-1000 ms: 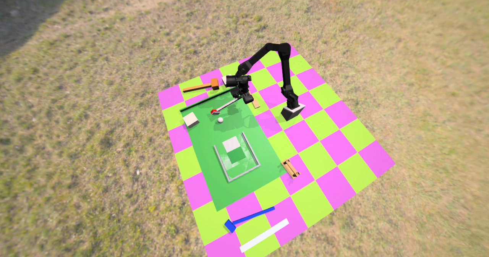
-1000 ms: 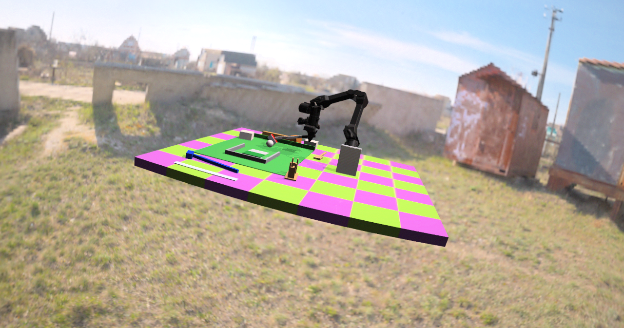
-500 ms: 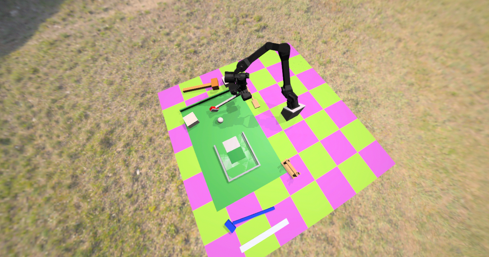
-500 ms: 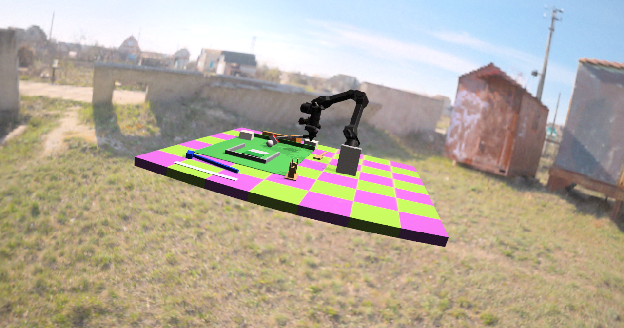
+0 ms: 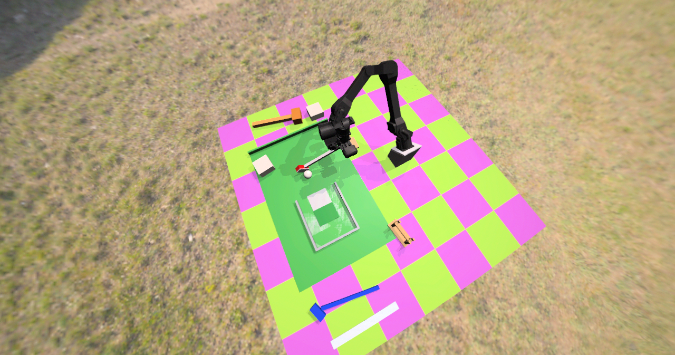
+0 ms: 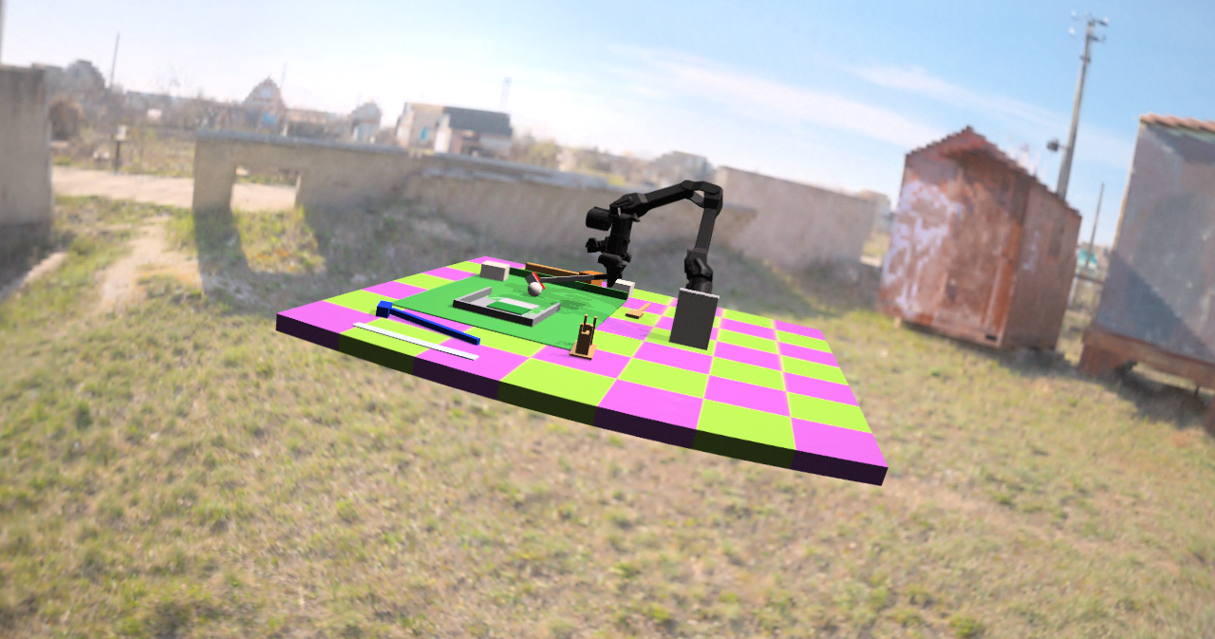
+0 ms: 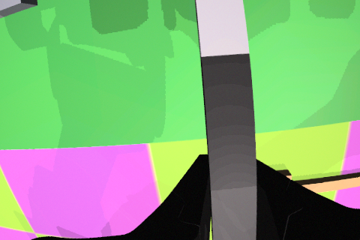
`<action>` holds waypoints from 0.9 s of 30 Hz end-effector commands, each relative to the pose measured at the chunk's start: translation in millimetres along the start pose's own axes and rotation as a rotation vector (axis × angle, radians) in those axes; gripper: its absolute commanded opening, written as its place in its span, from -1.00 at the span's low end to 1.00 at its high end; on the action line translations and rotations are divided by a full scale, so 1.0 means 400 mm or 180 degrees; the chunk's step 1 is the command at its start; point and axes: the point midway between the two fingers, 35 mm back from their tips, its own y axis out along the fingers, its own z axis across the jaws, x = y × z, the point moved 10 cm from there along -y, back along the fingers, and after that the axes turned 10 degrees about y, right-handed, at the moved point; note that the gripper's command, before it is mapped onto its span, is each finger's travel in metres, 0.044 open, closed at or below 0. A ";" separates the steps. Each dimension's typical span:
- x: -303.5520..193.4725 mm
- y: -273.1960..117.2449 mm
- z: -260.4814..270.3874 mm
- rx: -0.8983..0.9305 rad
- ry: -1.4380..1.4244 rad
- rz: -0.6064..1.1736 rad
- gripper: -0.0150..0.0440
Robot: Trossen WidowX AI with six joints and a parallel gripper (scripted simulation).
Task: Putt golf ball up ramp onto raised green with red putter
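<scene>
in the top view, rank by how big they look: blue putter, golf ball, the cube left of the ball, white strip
1. white strip and blue putter, similar length
2. cube
3. golf ball

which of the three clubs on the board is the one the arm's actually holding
The red putter: its grip is between the fingers, head beside the ball. The orange club and blue club lie untouched on the checkered tiles.

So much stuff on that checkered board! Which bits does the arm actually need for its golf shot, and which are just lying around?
Needed:
gripper, shut on the red putter
golf ball, right beside the putter's head
ramp and raised green

Lying about:
orange mallet
blue putter
white bar
small wooden bench
two pale blocks
</scene>
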 end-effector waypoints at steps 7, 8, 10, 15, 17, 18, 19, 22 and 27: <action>-0.023 -0.019 0.072 -0.0037 -0.0002 -0.0012 -0.49; -0.022 -0.029 0.072 -0.0035 -0.0002 -0.0012 -0.49; -0.021 -0.054 0.073 -0.0032 -0.0003 -0.0011 -0.49; -0.023 -0.126 0.073 -0.0032 -0.0004 -0.0009 -0.49; -0.024 -0.145 0.073 -0.0035 -0.0004 -0.0009 -0.49; -0.024 -0.147 0.073 -0.0035 -0.0004 -0.0009 -0.49; -0.024 -0.147 0.073 -0.0035 -0.0004 -0.0009 -0.49; -0.023 -0.128 0.076 -0.0034 -0.0029 0.0001 -0.49; -0.023 -0.128 0.076 -0.0034 -0.0029 0.0001 -0.49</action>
